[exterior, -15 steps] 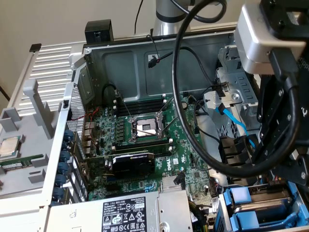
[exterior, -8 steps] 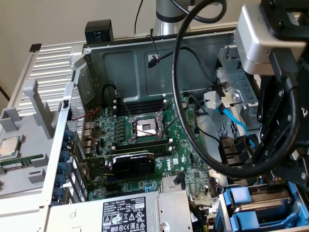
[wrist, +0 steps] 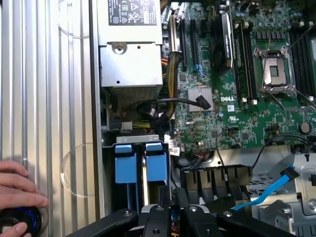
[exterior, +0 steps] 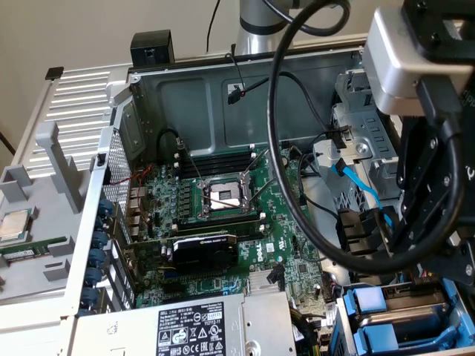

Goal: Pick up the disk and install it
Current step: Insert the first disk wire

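disk (wrist: 157, 168) sits in the drive bay at the case corner, blue carrier tab up, right in front of the gripper (wrist: 177, 215); the carrier's far end runs under the gripper's black links, can't tell if they touch
a second blue carrier (wrist: 123, 165) sits just beside it, on the side away from the motherboard (wrist: 222, 113)
can't tell whether the gripper is spread or pinched on anything

exterior view: the two blue tabs are stacked, disk (exterior: 369, 300) behind, second carrier (exterior: 364, 343) in front, a strip of silver metal between the blue rails. The arm's thick black cable loop (exterior: 286, 185) hangs across the open case in front of the board. A small silver CPU chip (exterior: 15, 226) lies out on the grey panel at that view's left
wrist view: a person's hand (wrist: 17, 185) rests on the ribbed panel over a round black controller (wrist: 19, 219) with a blue ring, well apart from the bay

around the bay: grey power supply box (wrist: 131, 54) just beyond the tabs, a row of black connectors (wrist: 212, 177) beside the disk on the board side, a blue flat cable (wrist: 269, 190) past those. Empty CPU socket (wrist: 276, 69) well apart from the bay. A black cable (wrist: 170, 143) runs down close along the disk's tab
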